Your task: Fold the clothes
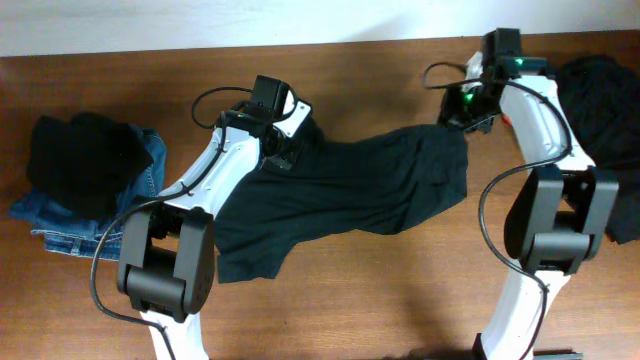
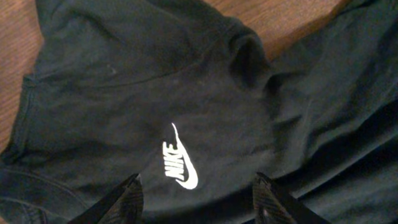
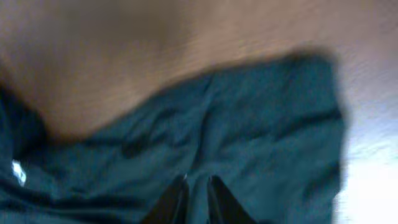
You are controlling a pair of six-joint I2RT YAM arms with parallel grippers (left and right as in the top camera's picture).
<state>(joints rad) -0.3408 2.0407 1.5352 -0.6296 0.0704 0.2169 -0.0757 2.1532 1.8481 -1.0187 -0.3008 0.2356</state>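
The very dark teal-black T-shirt (image 1: 360,185) lies spread and crumpled across the middle of the wooden table. My left gripper (image 1: 283,155) is over its upper left part. In the left wrist view its fingers (image 2: 198,182) are partly open just above the cloth, near the white chest logo (image 2: 180,165). My right gripper (image 1: 458,122) is at the shirt's upper right corner. In the right wrist view its fingers (image 3: 198,180) are nearly closed above the shirt (image 3: 249,137).
A black garment (image 1: 85,150) lies on folded blue jeans (image 1: 60,220) at the left edge. Another dark garment pile (image 1: 610,110) sits at the far right. Bare wood (image 1: 380,290) shows in front of the shirt.
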